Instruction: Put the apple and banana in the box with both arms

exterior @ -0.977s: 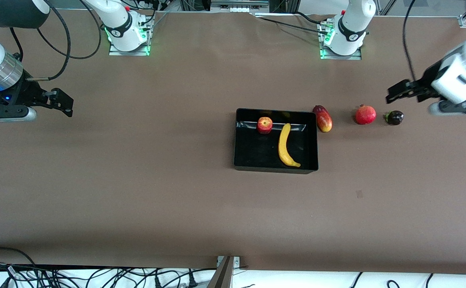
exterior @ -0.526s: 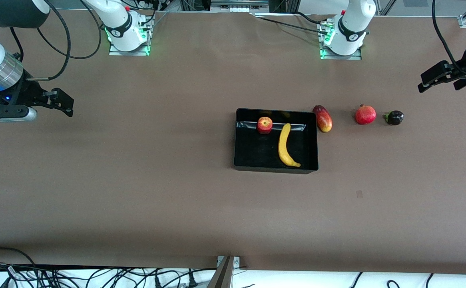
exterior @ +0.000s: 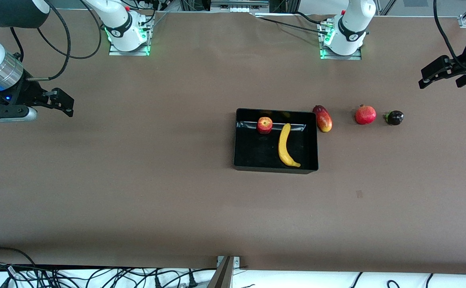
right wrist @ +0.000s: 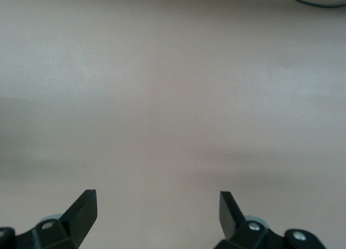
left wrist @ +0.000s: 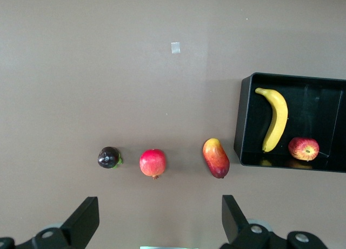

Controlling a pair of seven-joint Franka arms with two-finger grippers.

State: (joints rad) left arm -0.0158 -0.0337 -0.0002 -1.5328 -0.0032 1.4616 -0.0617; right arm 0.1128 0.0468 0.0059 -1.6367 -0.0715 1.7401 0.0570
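Note:
The black box [exterior: 241,138] sits mid-table. In it lie the red apple [exterior: 264,125] and the yellow banana [exterior: 285,146]; the apple is beside the banana's upper end. The left wrist view shows the box [left wrist: 244,124], banana [left wrist: 275,119] and apple [left wrist: 303,149] too. My left gripper [exterior: 425,77] is open and empty, raised over the table's left-arm end. My right gripper [exterior: 66,106] is open and empty over the right-arm end, with bare table under it [right wrist: 157,203]. In the left wrist view the left gripper [left wrist: 159,214] holds nothing.
A red-yellow mango [exterior: 323,119] lies against the box's side toward the left arm's end. A red pomegranate [exterior: 365,115] and a dark purple mangosteen [exterior: 394,117] follow in a row. The arm bases [exterior: 125,34] stand at the table's back edge.
My left gripper has lifted away from the mangosteen toward the table's left-arm end, then held almost still. The right arm has not moved. The fruits have not moved.

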